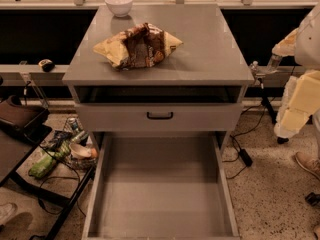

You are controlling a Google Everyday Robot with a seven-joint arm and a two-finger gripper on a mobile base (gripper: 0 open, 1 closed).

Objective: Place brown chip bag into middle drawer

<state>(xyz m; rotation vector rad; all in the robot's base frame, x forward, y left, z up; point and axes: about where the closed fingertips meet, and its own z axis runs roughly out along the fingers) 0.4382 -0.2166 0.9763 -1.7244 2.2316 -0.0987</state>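
The brown chip bag [138, 45] lies crumpled on the grey cabinet top [210, 44], left of centre, dark brown in the middle with pale yellow ends. The middle drawer [160, 194] is pulled fully out below, a deep grey box with a bare floor and nothing in it. My gripper [262, 70] hangs off the cabinet's right edge above top height, at the end of the white and yellow arm [300, 94]. It is well to the right of the bag and holds nothing that I can see.
A white bowl [119, 4] stands at the back of the cabinet top. A shallower drawer front with a black handle [160, 115] sits shut above the open drawer. A wire basket of items [70, 146], a dark table [15, 134] and cables lie to the left.
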